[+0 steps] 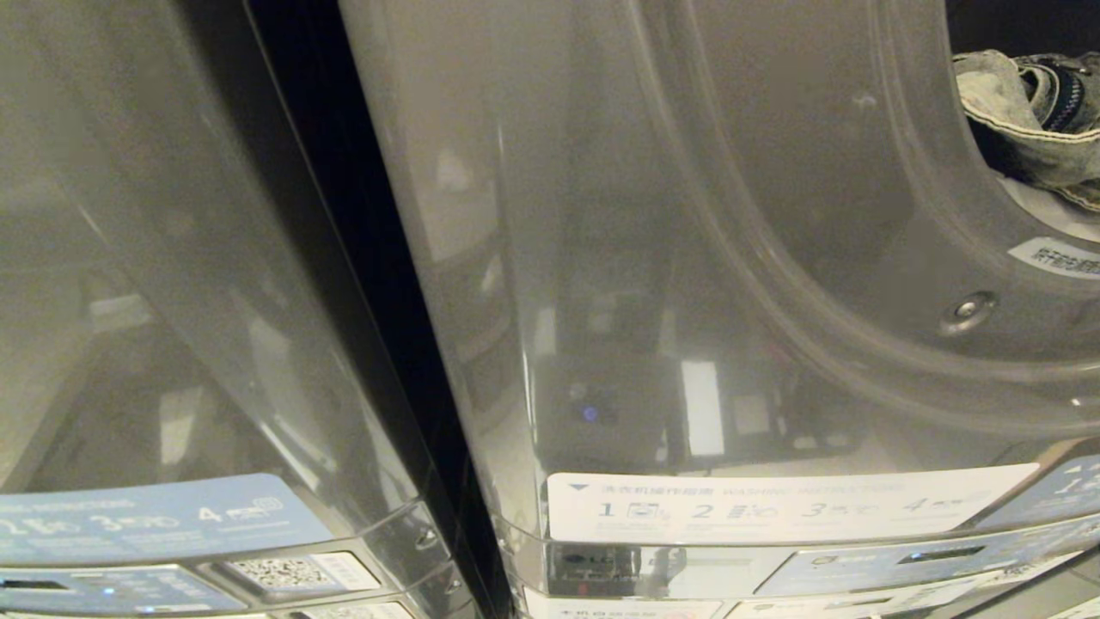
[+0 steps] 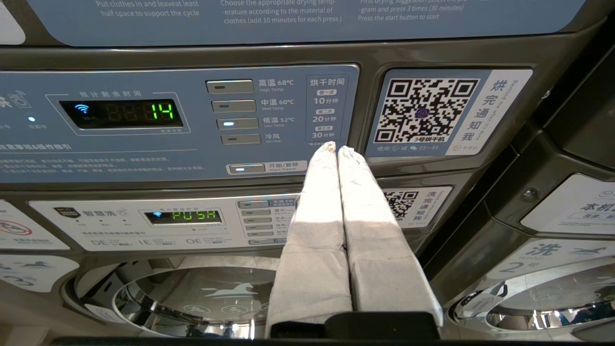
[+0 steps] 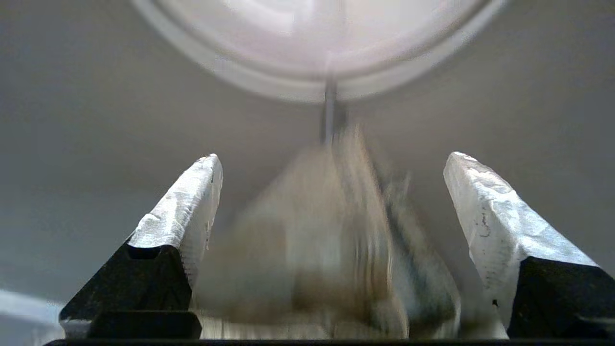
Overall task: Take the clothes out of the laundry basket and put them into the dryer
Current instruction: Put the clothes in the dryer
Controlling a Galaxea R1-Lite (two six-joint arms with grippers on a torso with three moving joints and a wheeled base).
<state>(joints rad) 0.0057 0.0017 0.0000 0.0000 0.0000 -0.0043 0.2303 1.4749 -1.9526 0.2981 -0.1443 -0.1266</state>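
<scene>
Right wrist view: my right gripper (image 3: 331, 240) stands wide open, releasing.
A blurred garment (image 3: 326, 250) lies between its fingers, dryer (image 1: 859, 284) ahead; left gripper (image 2: 336, 150) shut, parked.

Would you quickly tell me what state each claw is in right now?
Left claw: closed, empty.
Right claw: open; blurred beige-and-grey garment between its fingers, not gripped.

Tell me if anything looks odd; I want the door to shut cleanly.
The denim garment lies at the dryer opening's rim, partly draped over it, not deep inside. Between the right gripper's open fingers a blurred garment shows. Whether it's free I cannot tell.
</scene>
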